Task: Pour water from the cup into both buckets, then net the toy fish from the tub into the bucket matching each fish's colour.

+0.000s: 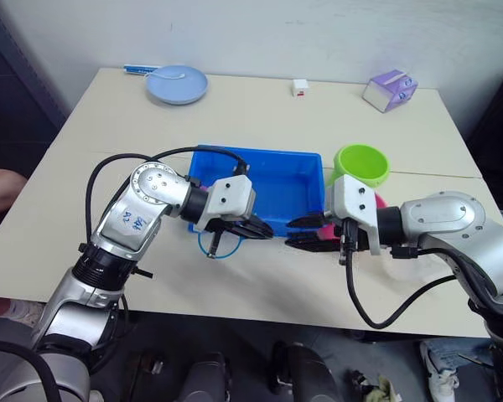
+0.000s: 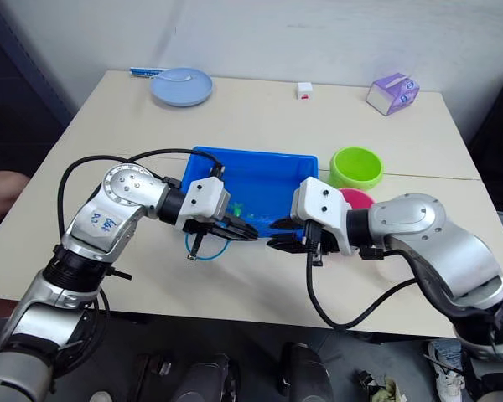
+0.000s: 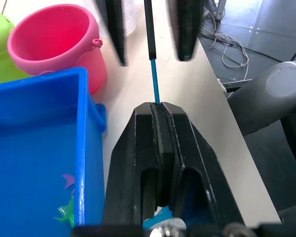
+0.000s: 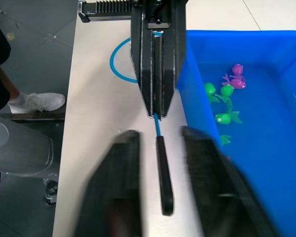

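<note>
Two grippers face each other just off the near rim of the tub [image 1: 260,159], a shallow, glossy blue rectangular bin with water and small pink and green toy fish [image 4: 227,90] inside. Your left gripper [image 2: 241,229] has its fingers pressed together on the thin blue shaft of the net [image 4: 158,126], whose wire hoop [image 1: 216,248] is held up above the matte cream table [image 1: 84,151]. Your right gripper [image 2: 283,244] has its fingers spread wide either side of the net's black handle tip [image 4: 164,182], not touching it. At 3 o'clock of the tub stand the smooth round lime green bucket [image 1: 361,165] and the pink bucket [image 3: 59,44], side by side. Table surface at 12 o'clock is largely free, apart from a few things such as a pale blue plate [image 1: 177,85].
</note>
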Robot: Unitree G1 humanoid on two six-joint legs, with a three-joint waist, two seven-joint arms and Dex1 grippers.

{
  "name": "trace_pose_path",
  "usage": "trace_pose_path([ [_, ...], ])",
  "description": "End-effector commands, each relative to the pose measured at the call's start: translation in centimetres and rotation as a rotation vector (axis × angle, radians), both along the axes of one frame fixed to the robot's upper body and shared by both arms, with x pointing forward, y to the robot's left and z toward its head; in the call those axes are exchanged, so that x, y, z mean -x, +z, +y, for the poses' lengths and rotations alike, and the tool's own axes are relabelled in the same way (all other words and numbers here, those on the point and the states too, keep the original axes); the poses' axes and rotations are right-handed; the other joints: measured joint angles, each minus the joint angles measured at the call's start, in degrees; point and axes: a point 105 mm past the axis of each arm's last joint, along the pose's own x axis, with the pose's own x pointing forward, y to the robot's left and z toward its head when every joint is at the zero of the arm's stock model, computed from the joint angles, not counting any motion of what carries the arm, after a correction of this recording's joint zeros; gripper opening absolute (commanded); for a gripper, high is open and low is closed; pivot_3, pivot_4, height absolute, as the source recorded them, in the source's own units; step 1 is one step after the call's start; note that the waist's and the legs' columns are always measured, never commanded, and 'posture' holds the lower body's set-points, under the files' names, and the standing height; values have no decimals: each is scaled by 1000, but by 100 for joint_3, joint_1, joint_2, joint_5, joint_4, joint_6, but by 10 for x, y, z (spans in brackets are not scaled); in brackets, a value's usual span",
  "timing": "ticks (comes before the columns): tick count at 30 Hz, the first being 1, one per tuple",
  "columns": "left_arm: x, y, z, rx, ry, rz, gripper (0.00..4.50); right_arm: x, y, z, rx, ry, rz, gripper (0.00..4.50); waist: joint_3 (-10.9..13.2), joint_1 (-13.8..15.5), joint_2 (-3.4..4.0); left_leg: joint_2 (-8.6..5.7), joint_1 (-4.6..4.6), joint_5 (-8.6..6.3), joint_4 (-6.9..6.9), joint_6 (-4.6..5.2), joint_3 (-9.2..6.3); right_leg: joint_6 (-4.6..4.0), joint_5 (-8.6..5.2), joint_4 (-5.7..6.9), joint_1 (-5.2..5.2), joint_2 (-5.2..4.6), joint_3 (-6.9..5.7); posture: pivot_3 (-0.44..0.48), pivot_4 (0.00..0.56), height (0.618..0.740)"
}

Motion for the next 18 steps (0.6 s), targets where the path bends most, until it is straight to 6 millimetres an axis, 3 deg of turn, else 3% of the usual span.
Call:
trace_pose_path([
  [1, 1, 3, -2, 20, -15, -19, 0, -3, 9, 0, 14, 7, -67, 728, 0, 8, 0, 0, -5, 0, 3, 0, -9, 0, 0, 0, 0, -1, -8, 0, 150, 739],
  [8, -5, 6, 2, 70, 21, 22, 0, -6, 16, -5, 29, -1, -113, 756, 0, 8, 0, -4, -12, 0, 10, 0, -28, 0, 0, -1, 6, -3, -27, 0, 150, 739],
  [9, -6, 7, 3, 84, 32, 52, 543, -6, 19, -5, 21, -2, -116, 756, 0, 7, 0, -4, -13, 0, 10, 0, -30, 0, 0, -1, 6, -3, -30, 0, 150, 739],
  [11, -2, 15, 10, 117, 25, 123, 983, -5, 23, -7, 14, -8, -125, 756, 0, 4, 0, -3, -13, 0, 11, 0, -32, 0, 0, 0, 6, -3, -31, 0, 150, 739],
  [14, -7, 38, 28, 245, 120, 173, 2323, -10, 37, -17, -2, -72, -175, 756, 0, 2, 0, -3, -18, 0, 14, 0, -38, 0, 0, 0, 4, -4, -35, 0, 150, 739],
  [18, -14, 39, 57, 317, 285, 165, 4127, -28, 45, -40, 40, -206, -273, 756, -2, -14, 3, -3, -16, 0, 13, 0, -44, 0, 0, -1, 7, -11, -38, 0, 150, 739],
])
